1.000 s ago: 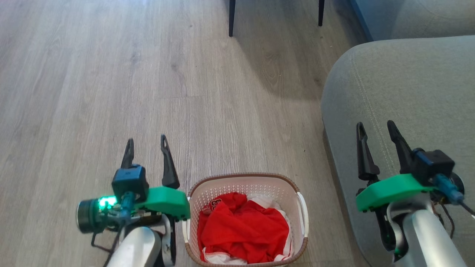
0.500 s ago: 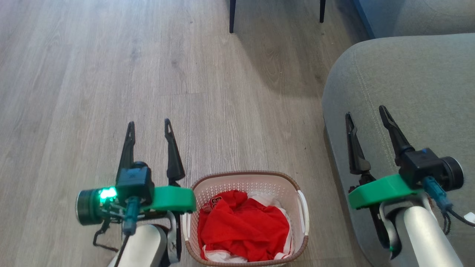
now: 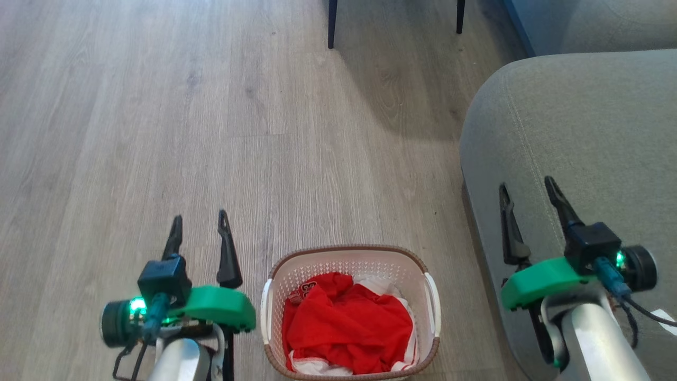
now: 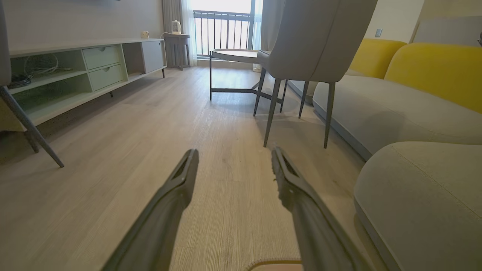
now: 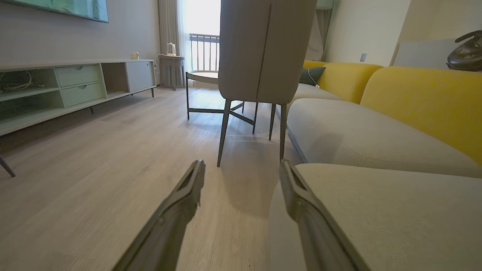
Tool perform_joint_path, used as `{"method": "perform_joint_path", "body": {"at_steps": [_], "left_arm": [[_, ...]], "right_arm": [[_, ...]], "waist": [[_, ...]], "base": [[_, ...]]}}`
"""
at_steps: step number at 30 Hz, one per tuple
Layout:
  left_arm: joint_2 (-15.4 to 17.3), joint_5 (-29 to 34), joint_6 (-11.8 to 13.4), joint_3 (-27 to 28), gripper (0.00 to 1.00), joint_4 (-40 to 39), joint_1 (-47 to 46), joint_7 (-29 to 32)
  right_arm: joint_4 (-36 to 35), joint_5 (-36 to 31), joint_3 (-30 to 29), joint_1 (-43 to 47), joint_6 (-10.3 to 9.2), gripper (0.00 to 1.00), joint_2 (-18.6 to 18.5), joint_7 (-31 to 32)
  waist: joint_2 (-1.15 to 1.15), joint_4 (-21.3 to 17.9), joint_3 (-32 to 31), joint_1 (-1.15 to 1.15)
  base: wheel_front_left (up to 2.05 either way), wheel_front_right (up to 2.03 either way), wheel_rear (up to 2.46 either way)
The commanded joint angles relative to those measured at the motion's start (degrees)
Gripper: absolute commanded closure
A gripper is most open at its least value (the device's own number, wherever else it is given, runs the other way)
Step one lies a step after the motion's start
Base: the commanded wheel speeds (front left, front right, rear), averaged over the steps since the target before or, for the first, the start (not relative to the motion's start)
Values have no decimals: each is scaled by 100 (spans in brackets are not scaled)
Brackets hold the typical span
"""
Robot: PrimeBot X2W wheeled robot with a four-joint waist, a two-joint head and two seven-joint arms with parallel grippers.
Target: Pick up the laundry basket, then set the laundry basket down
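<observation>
Spread wide and gripping nothing, my left pincer (image 3: 200, 216) hangs over the wooden floor (image 3: 158, 106) with its fingers pointing to 12 o'clock in the head view. Its green-collared wrist lies just beside the laundry basket (image 3: 346, 253), at the basket's 9 o'clock; whether it touches the white handle there I cannot tell. My right pincer (image 3: 525, 183) is parted about as far and also empty, well apart from the basket at its 3 o'clock, above the edge of the grey sofa (image 3: 582, 116). The basket stands upright on the floor at 6 o'clock of the head view, between my two arms, with a red and white garment (image 3: 346, 328) heaped inside. Two dark chair legs (image 3: 331, 24) stand at 12 o'clock. Along my left wrist view, a sliver of the brown rim shows at 6 o'clock between the fingers.
</observation>
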Motion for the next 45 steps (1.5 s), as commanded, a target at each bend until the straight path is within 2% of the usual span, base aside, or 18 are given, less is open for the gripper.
{"method": "perform_joint_path", "body": {"at_steps": [1, 4, 8, 12, 28, 31, 33, 36, 42, 45], "left_arm": [[-34, -55, -53, 178, 0, -120, -199, -29], [-36, -67, -179, 127, 0, 25, -221, -29], [-37, 8, -223, 99, 0, 100, -254, -29], [-37, -223, -293, 103, 0, 180, -239, -29], [-38, -402, -243, 26, 0, 408, -308, -29], [-38, -535, -237, -17, 0, 502, -397, -29], [-38, -543, -226, -72, 0, 587, -531, -29], [-38, -565, -230, -179, 0, 809, -791, -29], [-38, -725, -336, -359, 0, 1523, -1381, -29], [-38, -776, -408, -381, 0, 1960, -1776, -29]], "right_arm": [[-75, 37, 103, -155, 41, 0, 15, -74], [124, 62, 132, -153, 41, 0, 38, -74], [222, 86, 175, -178, 41, 0, 56, -74], [269, 98, 225, -206, 41, 0, 61, -74], [579, 224, 439, -295, 41, 0, -49, -74], [767, 338, 525, -429, 41, 0, -99, -74], [905, 670, 582, -563, 41, 0, -86, -74], [1103, 862, 747, -844, 41, 0, -230, -74], [1685, 1155, 988, -1433, 41, 0, -404, -74], [2148, 1385, 1285, -1837, 41, 0, -486, -74]], "waist": [[0, -1, -4, 0], [0, 0, -6, 0], [0, -4, -1, 0], [0, -14, 2, 0], [0, -35, 168, 0], [0, -42, 427, 0], [0, -41, 674, 0], [0, -46, 1110, 0], [0, -17, 1961, 0], [0, 6, 2473, 0]], "base": [[0, 0, 0], [0, 0, 0], [0, 0, 0], [0, 0, 0], [0, 0, 0], [0, 0, 0], [0, 0, 0], [0, 0, 0], [0, 0, 0], [0, 0, 0]]}}
